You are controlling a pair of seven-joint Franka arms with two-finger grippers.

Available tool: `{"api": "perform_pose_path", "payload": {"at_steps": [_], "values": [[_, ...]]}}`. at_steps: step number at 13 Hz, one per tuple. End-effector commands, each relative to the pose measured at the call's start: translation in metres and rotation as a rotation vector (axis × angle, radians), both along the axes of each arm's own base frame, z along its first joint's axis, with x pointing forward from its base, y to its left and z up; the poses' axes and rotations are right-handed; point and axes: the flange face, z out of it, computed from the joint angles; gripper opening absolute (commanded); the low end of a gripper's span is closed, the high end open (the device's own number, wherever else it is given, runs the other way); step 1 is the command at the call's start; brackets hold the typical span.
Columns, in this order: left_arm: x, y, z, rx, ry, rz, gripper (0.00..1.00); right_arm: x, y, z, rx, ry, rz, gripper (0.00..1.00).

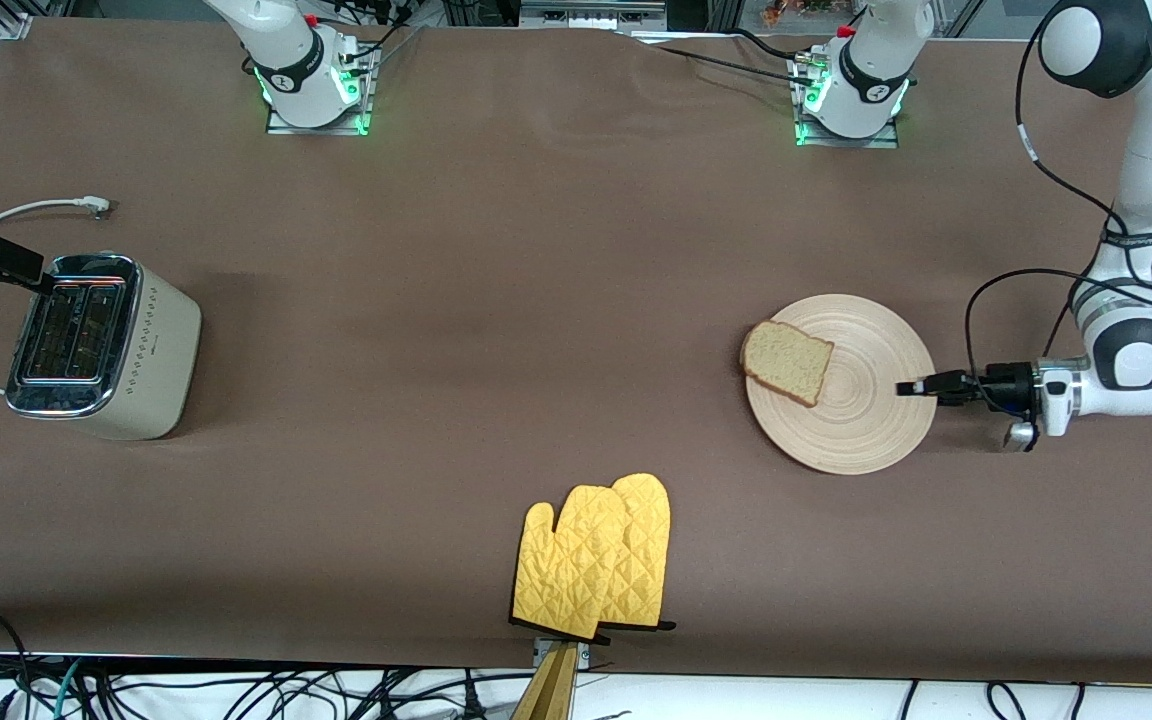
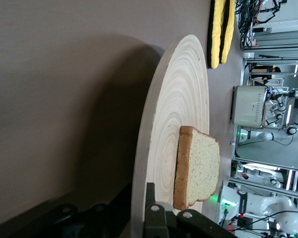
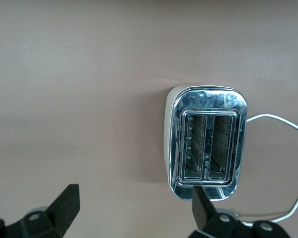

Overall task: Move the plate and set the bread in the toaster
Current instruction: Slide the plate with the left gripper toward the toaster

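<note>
Left gripper (image 1: 904, 388) clamped on the plate (image 1: 871, 425) rim, bread (image 1: 787, 361) lying on it. Right gripper (image 3: 134, 210) above the toaster (image 1: 101, 348), fingers spread apart.

The brown table (image 1: 496, 300) carries the toaster (image 1: 101, 345) and yellow mitts (image 1: 596, 555).

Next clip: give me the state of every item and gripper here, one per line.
plate: held just above the table, rim between the left gripper's fingers
bread: lying on the plate, overhanging its rim
toaster: upright, both slots empty
mitts: flat, overlapping, at the table edge nearest the camera
left gripper: at the plate's rim, a finger on each side
right gripper: open, over the toaster
</note>
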Motion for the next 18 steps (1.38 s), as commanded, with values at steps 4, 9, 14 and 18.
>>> {"api": "perform_pose_path", "payload": {"at_steps": [4,9,14,18], "values": [[0.042,-0.131,0.051,-0.170,0.024,0.015,0.00,0.002,-0.001,0.003,0.015,-0.007,0.001,1.00],[0.048,-0.279,0.080,-0.110,-0.044,0.034,0.00,0.002,-0.001,0.003,0.015,-0.006,0.001,1.00],[0.018,-0.404,0.065,-0.111,-0.019,0.126,0.00,0.002,-0.002,0.003,0.015,-0.006,-0.001,1.00],[-0.024,-0.485,0.026,-0.089,0.035,0.191,0.00,0.002,-0.002,0.004,0.004,-0.008,-0.011,1.00]]}}
